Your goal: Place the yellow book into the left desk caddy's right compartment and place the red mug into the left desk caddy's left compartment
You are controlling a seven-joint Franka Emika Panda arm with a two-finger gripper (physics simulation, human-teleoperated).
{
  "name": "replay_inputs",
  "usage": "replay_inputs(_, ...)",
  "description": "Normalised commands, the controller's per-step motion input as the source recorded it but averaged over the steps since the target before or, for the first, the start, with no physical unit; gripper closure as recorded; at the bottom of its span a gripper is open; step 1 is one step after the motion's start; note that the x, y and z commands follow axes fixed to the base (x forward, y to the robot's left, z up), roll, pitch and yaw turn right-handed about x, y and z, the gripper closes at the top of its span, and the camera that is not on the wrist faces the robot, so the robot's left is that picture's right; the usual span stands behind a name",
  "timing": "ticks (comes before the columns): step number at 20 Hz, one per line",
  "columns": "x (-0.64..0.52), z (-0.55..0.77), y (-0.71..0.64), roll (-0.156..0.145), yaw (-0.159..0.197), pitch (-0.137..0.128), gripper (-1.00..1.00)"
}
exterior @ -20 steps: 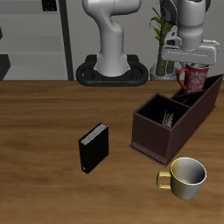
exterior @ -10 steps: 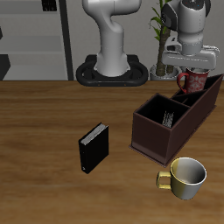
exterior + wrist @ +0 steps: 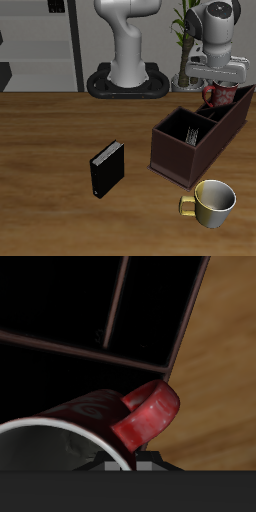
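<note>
My gripper (image 3: 221, 80) is shut on the red mug (image 3: 220, 96) and holds it partly lowered into the taller, sloped end of the left desk caddy (image 3: 178, 160), in its left compartment. In the wrist view the red mug (image 3: 85, 426) fills the near field with its loop handle (image 3: 150, 416) turned toward the wood. Below it lies the dark inside of the caddy with its dividers (image 3: 118, 301). The wide right compartment (image 3: 182, 132) sits at the low end nearer the table's front. The yellow book is hidden; only faint pale lines show in that section.
A black book (image 3: 107, 168) stands upright on the table, apart from the caddy. A pale yellow-cream mug (image 3: 212, 203) rests near the front edge beside the caddy's low end. A potted plant (image 3: 186, 40) and the robot's base (image 3: 126, 82) are at the back.
The gripper, still holding the red mug, has shifted slightly sideways and lower toward the caddy's tall end. Nothing else has moved.
</note>
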Motion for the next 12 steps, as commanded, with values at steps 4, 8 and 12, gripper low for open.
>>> replay_inputs(4,-0.12,-0.06,0.14,0.033,0.027,-0.007,1.0)
replay_inputs(8,0.01,-0.08,0.04,0.021,0.022,0.004,1.0)
replay_inputs(12,0.02,-0.06,0.04,0.019,0.012,0.008,1.0)
